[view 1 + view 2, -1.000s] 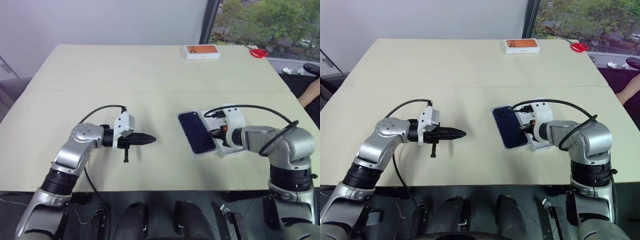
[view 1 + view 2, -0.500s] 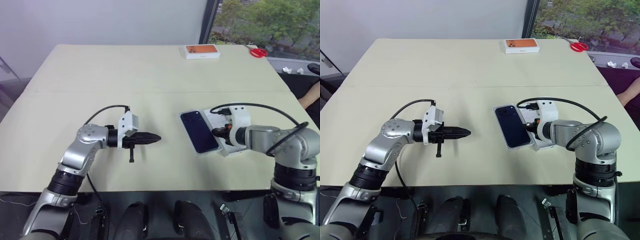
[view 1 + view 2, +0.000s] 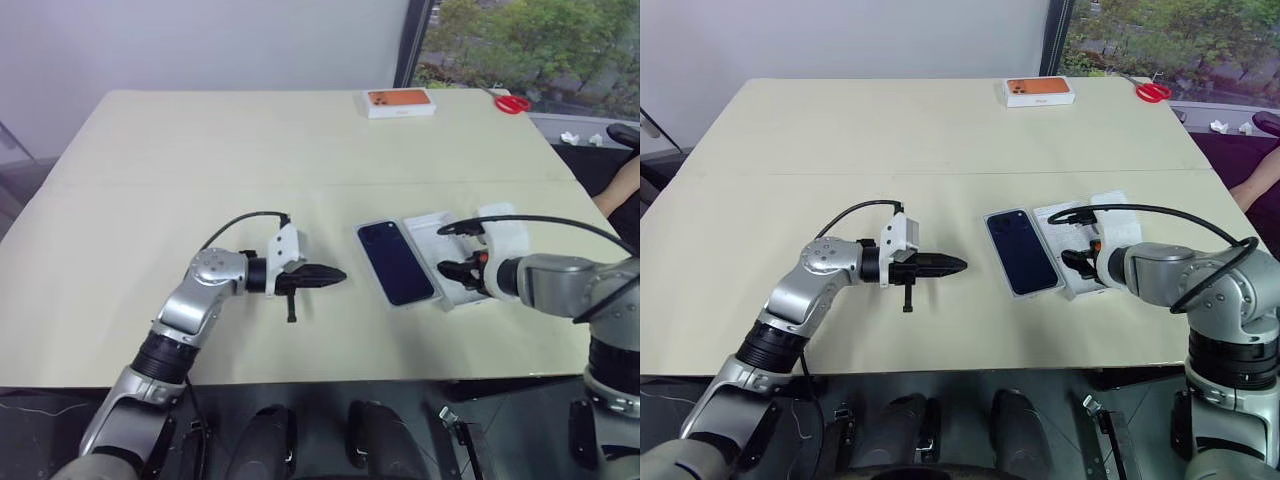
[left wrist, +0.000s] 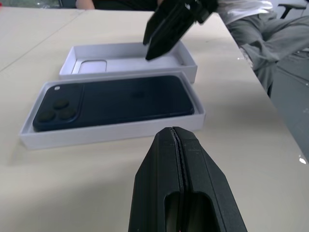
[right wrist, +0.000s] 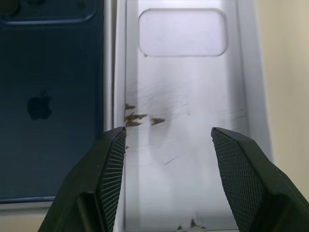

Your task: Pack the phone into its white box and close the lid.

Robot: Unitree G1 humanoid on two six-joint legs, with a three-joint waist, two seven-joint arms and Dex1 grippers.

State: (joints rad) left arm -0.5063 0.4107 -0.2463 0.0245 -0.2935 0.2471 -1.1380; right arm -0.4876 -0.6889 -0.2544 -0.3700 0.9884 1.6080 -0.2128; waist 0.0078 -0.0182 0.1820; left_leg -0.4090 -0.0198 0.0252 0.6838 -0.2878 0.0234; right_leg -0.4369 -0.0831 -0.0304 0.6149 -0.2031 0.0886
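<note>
Right fingers released and drawn back over upturned lid, left fingers clenched, nearer white box holding phone, apple logo.

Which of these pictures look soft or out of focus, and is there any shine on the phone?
Left wrist view: the left gripper up close is sharp, and the phone in the white box is softer and shows a dull sheen. Right wrist view: the right gripper fingers are crisp at the edges, the lid beneath softer. Head views: even daylight, soft shadows.
</note>
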